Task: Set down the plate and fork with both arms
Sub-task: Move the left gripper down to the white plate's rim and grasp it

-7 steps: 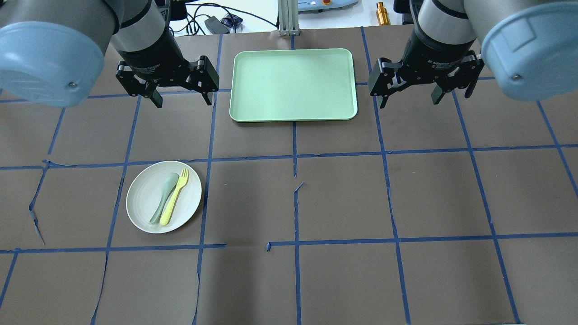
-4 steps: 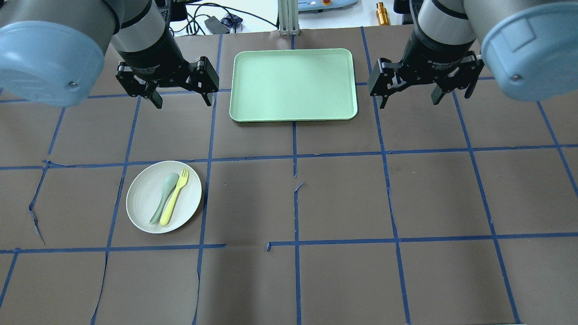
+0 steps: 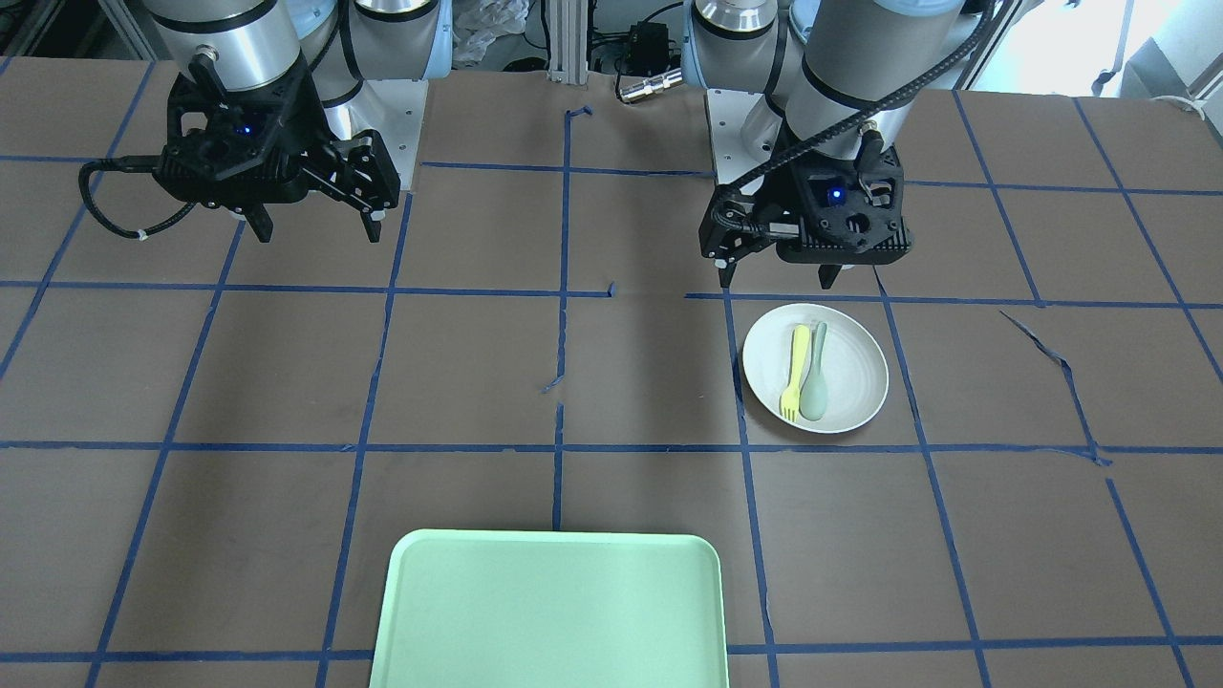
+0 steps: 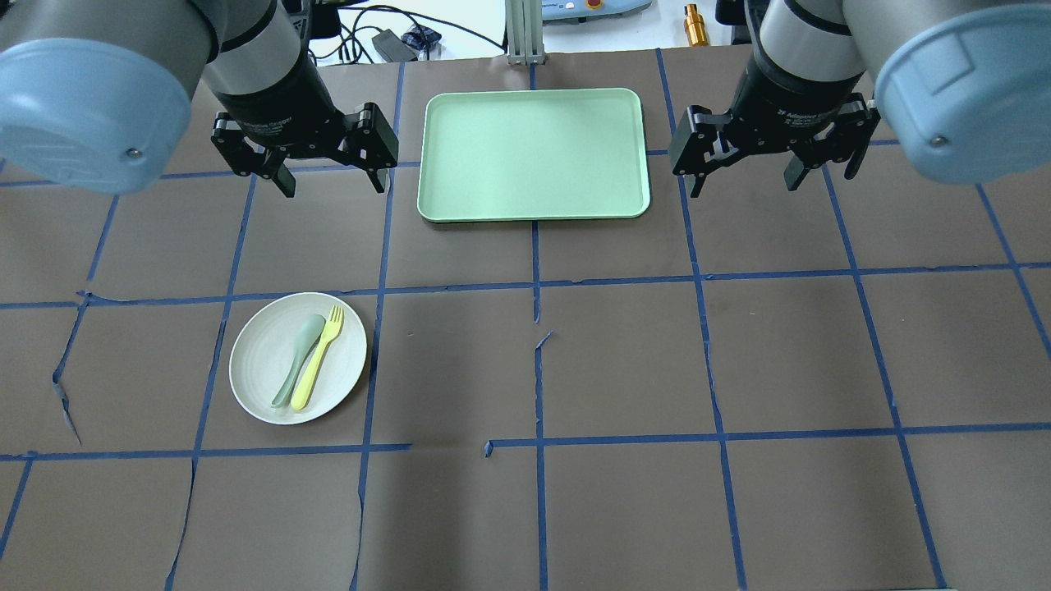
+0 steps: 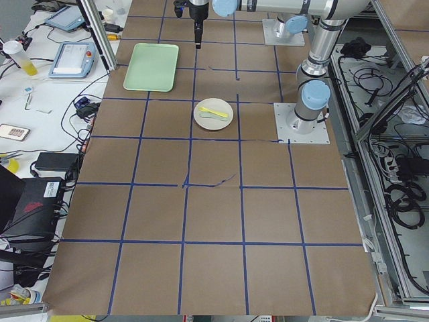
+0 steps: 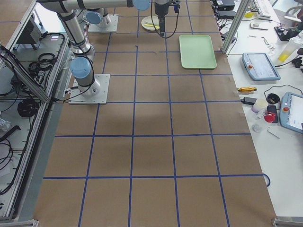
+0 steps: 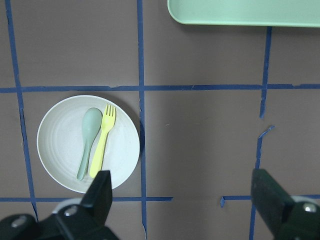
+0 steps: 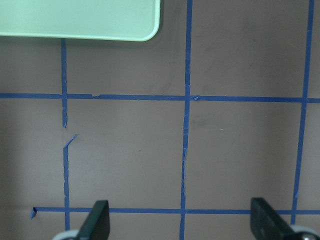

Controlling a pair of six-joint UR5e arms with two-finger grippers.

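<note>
The plate [image 4: 256, 365] is sitting on the brown paper-covered table [image 4: 624, 369], in the half on the robot's left and about midway between the robot's edge and the far edge. It is resting inside one square of the blue tape grid [image 4: 706, 279], close to that square's right-hand tape line as the overhead view shows it.

The pale-yellow fork [image 4: 316, 359] is lying on the plate with its tines pointing toward the far edge. The grey-green spoon [image 4: 297, 359] is lying right beside it, on the side nearer the table's left edge, with its bowl also pointing away from the robot.

The mint-green tray [image 4: 532, 154] is lying flat at the middle of the far edge, its long sides running parallel to that edge, well apart from the plate.

The left gripper [image 4: 332, 187] is hanging above the table with its fingers spread wide and gripping nothing. In the front-facing view it is hovering over the strip between the plate and the robot's edge. The left wrist camera is looking down past both spread fingers at the plate, fork and spoon.

The right gripper [image 4: 745, 187] is hanging above the right half of the table, likewise spread wide and carrying nothing. Its wrist camera is showing only brown paper, tape lines and one corner of the tray.
</note>
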